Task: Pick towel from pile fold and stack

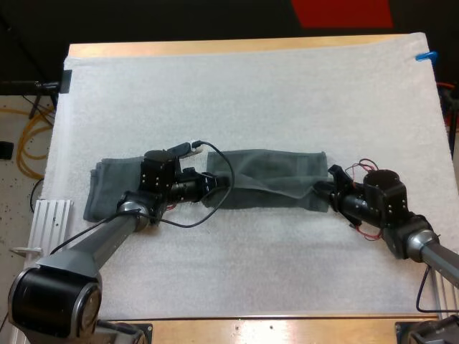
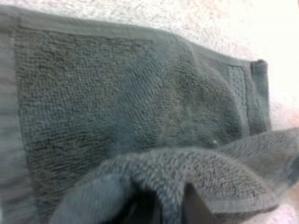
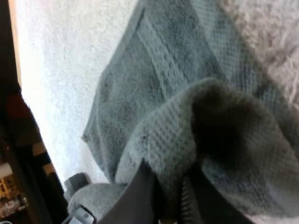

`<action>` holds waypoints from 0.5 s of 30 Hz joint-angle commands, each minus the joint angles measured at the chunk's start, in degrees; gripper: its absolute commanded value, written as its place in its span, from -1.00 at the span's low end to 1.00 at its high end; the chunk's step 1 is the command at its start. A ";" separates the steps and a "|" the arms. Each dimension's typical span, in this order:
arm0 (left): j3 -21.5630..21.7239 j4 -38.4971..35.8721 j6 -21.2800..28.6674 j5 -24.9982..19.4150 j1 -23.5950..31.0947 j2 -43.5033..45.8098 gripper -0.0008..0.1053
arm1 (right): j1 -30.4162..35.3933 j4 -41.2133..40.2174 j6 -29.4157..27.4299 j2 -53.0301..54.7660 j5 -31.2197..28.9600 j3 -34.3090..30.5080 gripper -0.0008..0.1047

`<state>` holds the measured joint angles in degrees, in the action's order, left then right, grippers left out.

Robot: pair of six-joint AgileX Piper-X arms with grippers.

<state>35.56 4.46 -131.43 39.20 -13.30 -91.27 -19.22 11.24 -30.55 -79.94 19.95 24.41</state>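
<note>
A: Where is the dark grey-green terry towel (image 1: pixel 272 179)?
B: Stretched across the white fleecy cloth (image 1: pixel 251 93) on the wooden desk (image 1: pixel 215 47). The left pincer (image 1: pixel 209 183) is clamped on its left end, the right pincer (image 1: pixel 324 188) on its right end.

A robotics lab is suggested: a wooden worktop (image 1: pixel 215 48) covered by a white fleecy cloth (image 1: pixel 251 100), an aluminium rail (image 1: pixel 51 215) at its near left, and yellow cables (image 1: pixel 24 154) looped on the floor (image 1: pixel 11 208).

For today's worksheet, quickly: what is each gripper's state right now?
Left gripper: closed on the towel.
Right gripper: closed on the towel's right end.
</note>
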 commanded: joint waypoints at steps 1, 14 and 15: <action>0.30 0.70 0.53 -1.73 0.17 0.16 -0.98 | 0.40 0.62 -1.51 0.11 -0.17 0.31 -0.99; 0.30 9.69 1.86 2.73 0.17 0.56 -0.84 | 0.40 3.84 -12.19 0.11 1.74 0.28 -0.38; 0.30 10.40 1.86 2.73 0.17 0.64 -0.76 | 0.40 5.53 -12.19 0.11 1.78 0.28 -0.14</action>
<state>35.56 13.65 -129.92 41.49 -13.30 -91.27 -19.22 15.79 -41.66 -79.94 21.16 24.41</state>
